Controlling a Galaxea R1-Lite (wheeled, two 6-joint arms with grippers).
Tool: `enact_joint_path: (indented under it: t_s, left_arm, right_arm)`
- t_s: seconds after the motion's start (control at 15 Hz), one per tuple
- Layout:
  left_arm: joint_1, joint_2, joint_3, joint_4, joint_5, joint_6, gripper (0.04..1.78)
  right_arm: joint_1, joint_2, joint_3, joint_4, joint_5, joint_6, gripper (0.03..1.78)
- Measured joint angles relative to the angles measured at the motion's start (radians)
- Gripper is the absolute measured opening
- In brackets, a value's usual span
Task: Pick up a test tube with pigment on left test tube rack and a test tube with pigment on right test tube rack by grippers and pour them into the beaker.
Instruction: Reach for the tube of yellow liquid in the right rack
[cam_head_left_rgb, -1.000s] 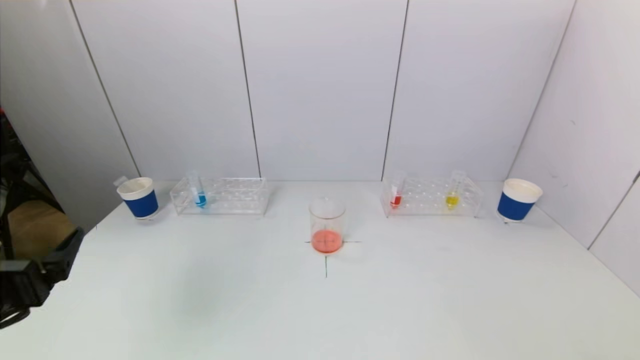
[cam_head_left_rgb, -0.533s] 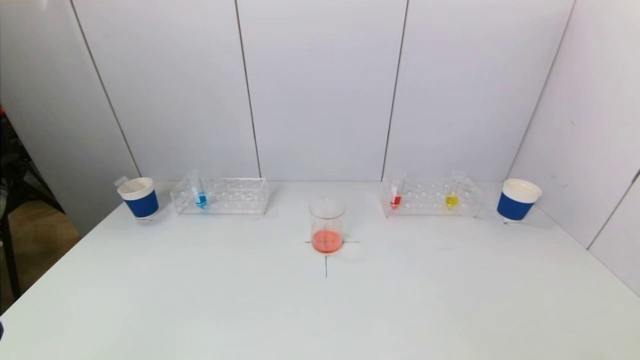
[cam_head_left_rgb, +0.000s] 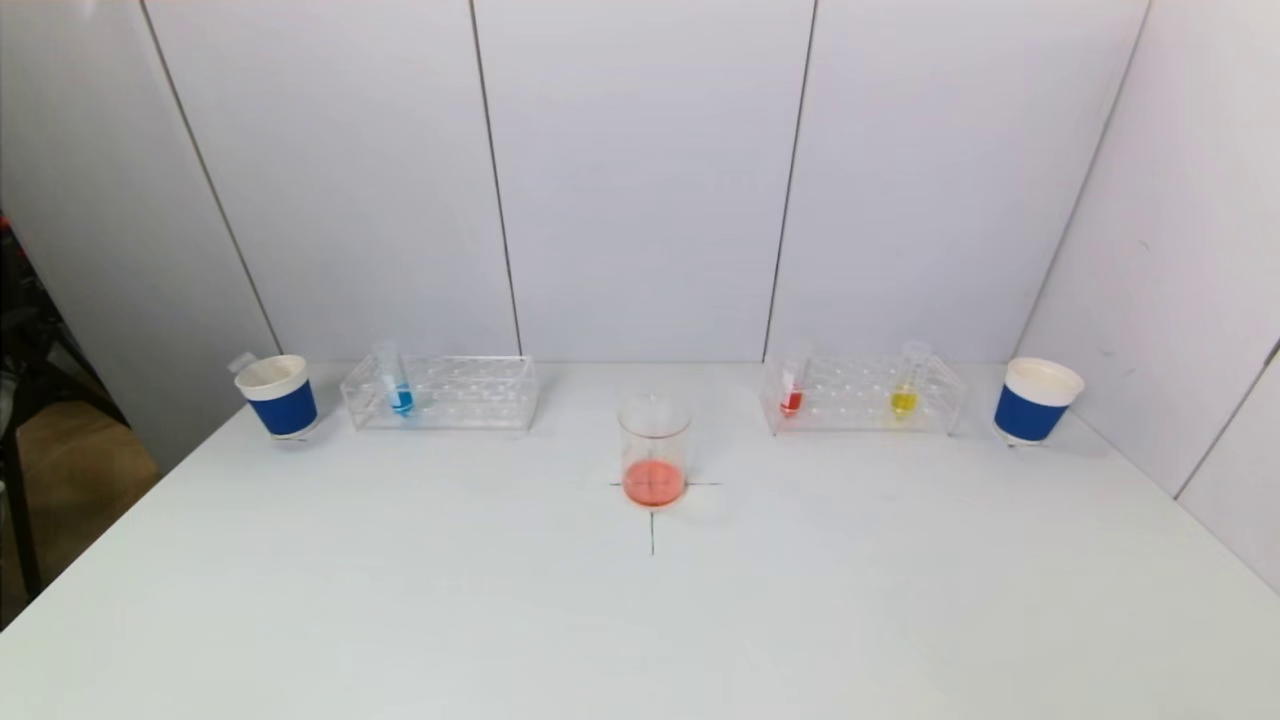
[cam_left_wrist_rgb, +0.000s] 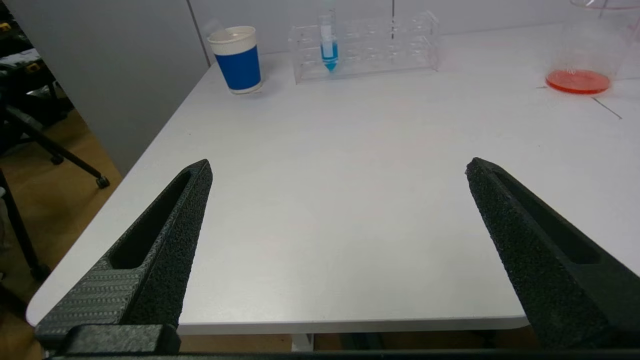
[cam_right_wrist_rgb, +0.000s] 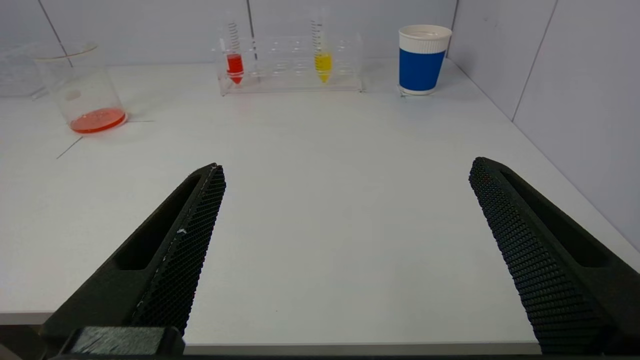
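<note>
Scanning head view: beaker (cam_head_left_rgb: 654, 452) centre, blue tube (cam_head_left_rgb: 397, 385) far left, red tube (cam_head_left_rgb: 793, 390) right of centre; no arms. Left wrist: left gripper (cam_left_wrist_rgb: 335, 170) wide, empty. Right wrist: right gripper (cam_right_wrist_rgb: 345, 170) wide, empty. We judge tubes light, slippery, fragile; pinch the upper wall.

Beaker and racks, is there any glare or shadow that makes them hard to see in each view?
Head view: even light, the beaker casts a faint shadow, the clear racks look pale against the wall. Left wrist view: the beaker's glass nearly vanishes above its red liquid. Right wrist view: the tubes read clearly; the open right tool casts no marked shadow.
</note>
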Motion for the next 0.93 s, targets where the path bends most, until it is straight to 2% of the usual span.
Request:
enact_joint_path:
  t_s: [0.2,0.53,0.8,0.93]
  left_arm:
    - [0.000,-0.006,0.061,-0.035,-0.053,-0.018,1.77]
    - [0.000,-0.006,0.070,-0.042,-0.024,-0.089,1.77]
    - [0.000,-0.006,0.070,-0.043,-0.023,-0.091,1.77]
    - [0.000,-0.006,0.070,-0.042,-0.024,-0.091,1.77]
  right_arm:
    - [0.000,0.000,0.000,0.000,0.000,0.000,1.77]
    - [0.000,0.000,0.000,0.000,0.000,0.000,1.77]
    - [0.000,0.000,0.000,0.000,0.000,0.000,1.77]
    - [0.001,0.000,0.000,0.000,0.012,-0.029,1.77]
